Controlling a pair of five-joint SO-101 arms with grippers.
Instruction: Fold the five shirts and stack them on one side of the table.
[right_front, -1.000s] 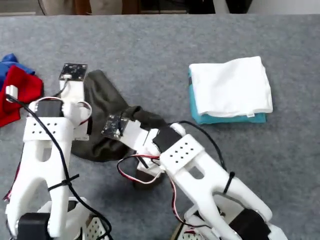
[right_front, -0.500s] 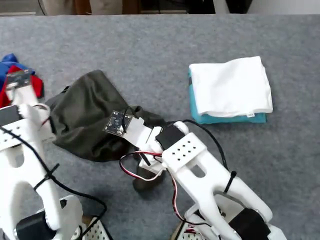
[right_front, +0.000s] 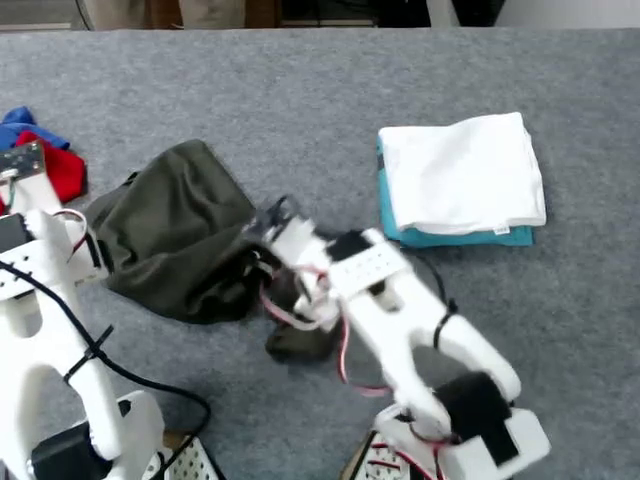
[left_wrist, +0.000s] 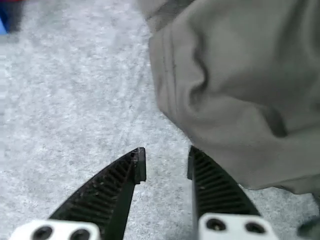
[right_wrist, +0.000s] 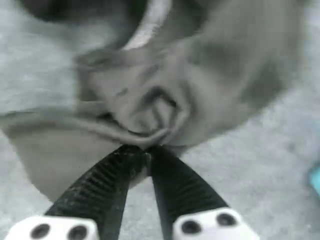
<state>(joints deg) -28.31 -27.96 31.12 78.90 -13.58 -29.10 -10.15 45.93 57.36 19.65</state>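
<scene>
worktop: plain grey | middle of frame: dark green shirt, no pattern | right: white shirt on top, blue-green shirt under it, both plain | upper left: red shirt, blue shirt | left arm, right arm: white | left end effector, right end effector: black

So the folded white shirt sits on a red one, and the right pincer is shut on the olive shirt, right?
Not quite: the high view shows the white shirt on a teal shirt, not red. The right pincer is shut on the olive shirt.
</scene>
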